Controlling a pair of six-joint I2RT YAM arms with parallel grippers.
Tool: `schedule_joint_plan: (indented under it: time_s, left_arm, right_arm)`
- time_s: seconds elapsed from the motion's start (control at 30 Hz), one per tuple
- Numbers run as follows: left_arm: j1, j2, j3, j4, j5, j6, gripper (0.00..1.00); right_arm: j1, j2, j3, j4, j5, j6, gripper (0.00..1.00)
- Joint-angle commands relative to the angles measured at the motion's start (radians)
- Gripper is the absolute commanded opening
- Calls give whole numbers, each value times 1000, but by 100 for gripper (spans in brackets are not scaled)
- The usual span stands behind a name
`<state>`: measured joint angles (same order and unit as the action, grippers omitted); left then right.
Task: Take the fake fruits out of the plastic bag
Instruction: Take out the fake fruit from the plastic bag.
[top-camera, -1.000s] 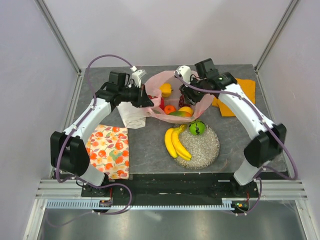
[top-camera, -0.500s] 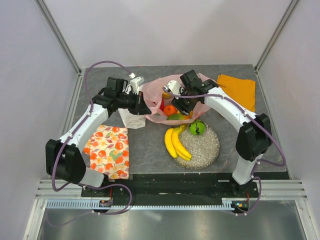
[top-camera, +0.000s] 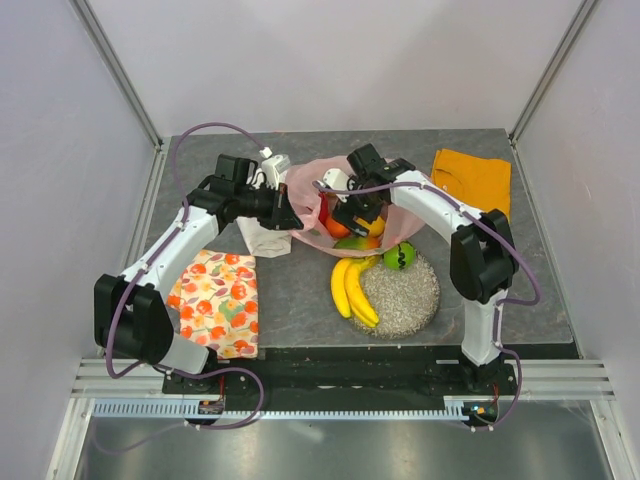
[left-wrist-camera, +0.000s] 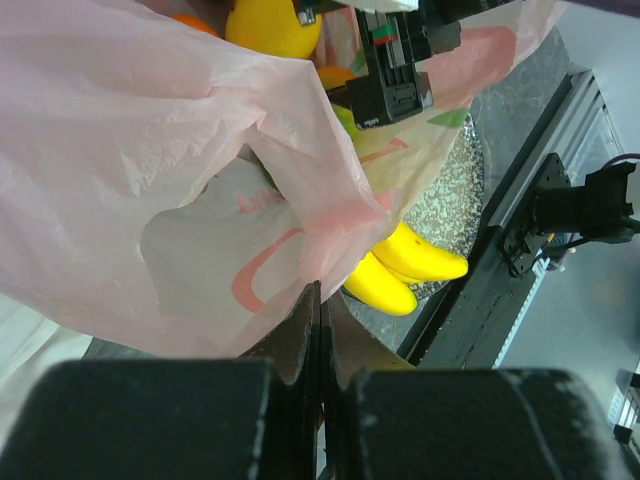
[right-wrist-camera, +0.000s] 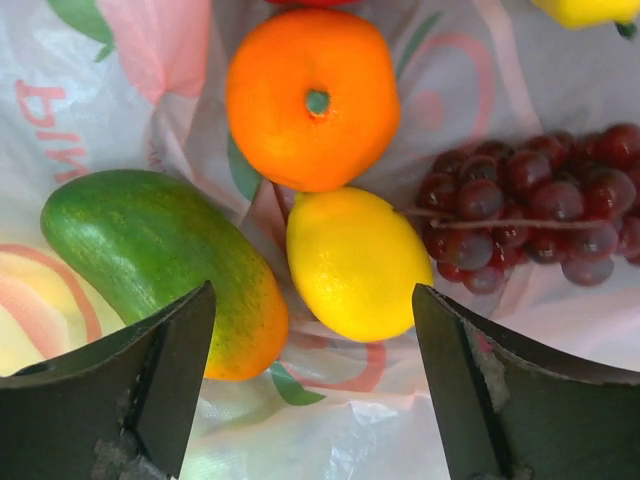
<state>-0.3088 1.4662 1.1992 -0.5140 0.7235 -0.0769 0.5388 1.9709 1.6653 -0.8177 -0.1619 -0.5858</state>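
The thin plastic bag (left-wrist-camera: 120, 150) is pinched at its rim by the left gripper (left-wrist-camera: 316, 305), jaws together on the film. Inside the bag, a lemon (right-wrist-camera: 355, 265) is straddled by the right gripper (right-wrist-camera: 312, 320), jaws apart. Glossy, rigid and likely light, it is best taken across its middle.

The translucent pink bag (left-wrist-camera: 110, 130) carries faint fruit prints. Inside the bag: a vivid orange (right-wrist-camera: 312, 98), yellow lemon (right-wrist-camera: 357, 265), green-to-red mango (right-wrist-camera: 160, 265), dark red grapes (right-wrist-camera: 530, 205). Beside the bag, yellow bananas (top-camera: 352, 290).
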Motion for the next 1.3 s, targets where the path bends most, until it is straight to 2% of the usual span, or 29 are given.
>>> schedule_joint_plan:
  time_s: [0.0, 0.37, 0.57, 0.77, 1.1, 1.2, 1.27]
  left_arm:
    - [2, 0, 0, 35, 4, 14, 2]
    - [2, 0, 8, 38, -7, 12, 2]
    - [2, 29, 46, 45, -1, 8, 2]
    - [4, 45, 65, 52, 4, 2, 2]
    - [2, 54, 91, 62, -2, -1, 2]
    - [4, 56, 100, 62, -4, 0, 2]
    - [2, 57, 103, 63, -4, 0, 1]
  right_arm:
    - [21, 63, 59, -75, -74, -60, 89]
    - [27, 42, 122, -149, -145, -86, 82]
    - [27, 3, 160, -144, -152, -78, 83]
    - [41, -1, 197, -290, -274, -183, 82]
    - [55, 72, 136, -290, -197, -207, 75]
    - [56, 92, 133, -269, -160, -212, 75]
    - [56, 98, 122, -241, -139, -213, 79]
